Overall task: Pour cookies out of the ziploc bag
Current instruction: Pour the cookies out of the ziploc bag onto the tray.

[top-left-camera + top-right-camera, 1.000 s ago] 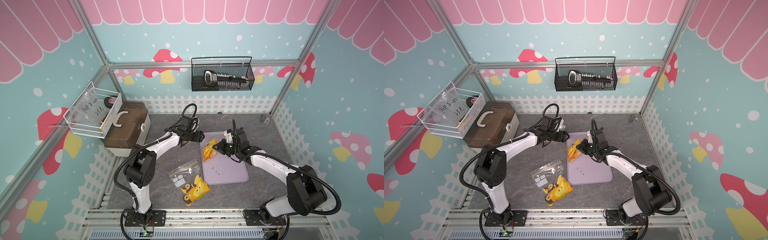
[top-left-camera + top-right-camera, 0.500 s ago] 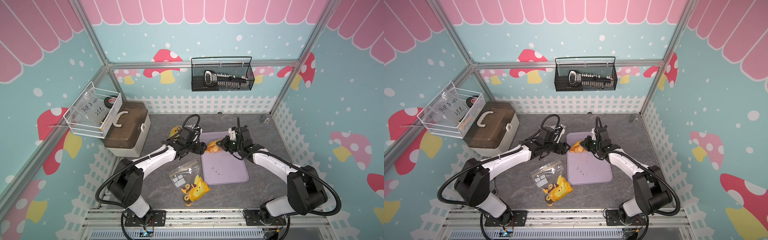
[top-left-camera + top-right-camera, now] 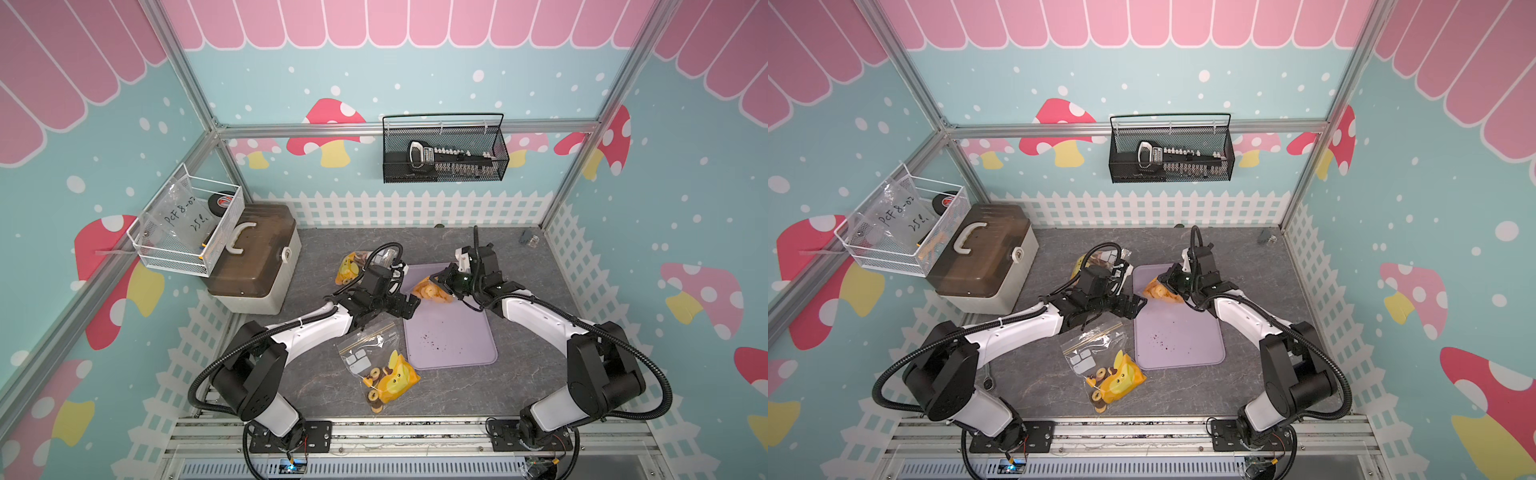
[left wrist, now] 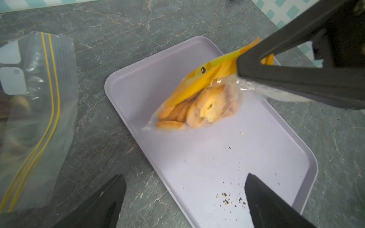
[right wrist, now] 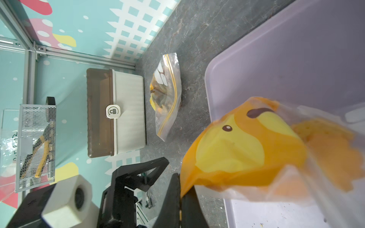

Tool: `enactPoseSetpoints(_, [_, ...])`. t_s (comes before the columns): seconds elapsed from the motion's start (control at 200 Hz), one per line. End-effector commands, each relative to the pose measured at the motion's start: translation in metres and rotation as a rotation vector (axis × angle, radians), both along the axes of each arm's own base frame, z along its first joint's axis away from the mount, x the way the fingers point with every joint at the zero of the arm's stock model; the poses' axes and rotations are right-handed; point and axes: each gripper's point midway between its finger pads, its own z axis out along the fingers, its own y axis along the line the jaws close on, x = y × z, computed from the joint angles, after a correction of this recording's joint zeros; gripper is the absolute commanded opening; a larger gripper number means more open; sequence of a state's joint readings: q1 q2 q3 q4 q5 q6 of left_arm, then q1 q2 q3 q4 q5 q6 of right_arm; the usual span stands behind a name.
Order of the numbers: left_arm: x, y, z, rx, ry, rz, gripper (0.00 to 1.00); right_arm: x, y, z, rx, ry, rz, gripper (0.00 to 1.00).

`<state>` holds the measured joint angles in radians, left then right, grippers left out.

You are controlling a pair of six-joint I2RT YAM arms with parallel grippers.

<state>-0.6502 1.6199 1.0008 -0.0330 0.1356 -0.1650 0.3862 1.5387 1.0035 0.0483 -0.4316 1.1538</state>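
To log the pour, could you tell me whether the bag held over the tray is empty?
Not empty: orange cookies show through the bag; the purple tray holds only crumbs.

Both top views look steeply down from high above the front edge, taking in the whole bench (image 3: 528, 365) alike. The left wrist camera peers closely past the left hand (image 4: 183, 177); the right wrist camera looks along the right hand (image 5: 180, 195). Both share the tray (image 4: 197, 158) and bag (image 4: 197, 106) between the hands.
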Motion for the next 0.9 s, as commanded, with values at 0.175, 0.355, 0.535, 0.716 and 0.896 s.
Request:
enactPoseSetpoints(0.175, [0.040, -0.019, 0.015, -0.049, -0.130, -0.058, 0.98, 0.008, 0.008, 0.025, 0.057, -0.053, 0.024, 0.00])
enactPoseSetpoints(0.355, [0.047, -0.028, 0.025, -0.115, -0.164, -0.140, 0.98, 0.006, 0.011, 0.022, 0.063, -0.035, 0.055, 0.00])
enactPoseSetpoints(0.535, [0.041, -0.037, 0.033, -0.161, -0.197, -0.259, 0.97, 0.006, 0.014, 0.027, 0.072, -0.043, 0.083, 0.00])
enactPoseSetpoints(0.716, [0.038, -0.041, 0.029, -0.173, -0.187, -0.349, 0.97, 0.006, 0.016, 0.031, 0.082, -0.047, 0.106, 0.00])
enactPoseSetpoints(0.896, [0.049, -0.040, 0.025, -0.171, -0.184, -0.374, 0.97, 0.003, 0.018, 0.036, 0.092, -0.055, 0.133, 0.00])
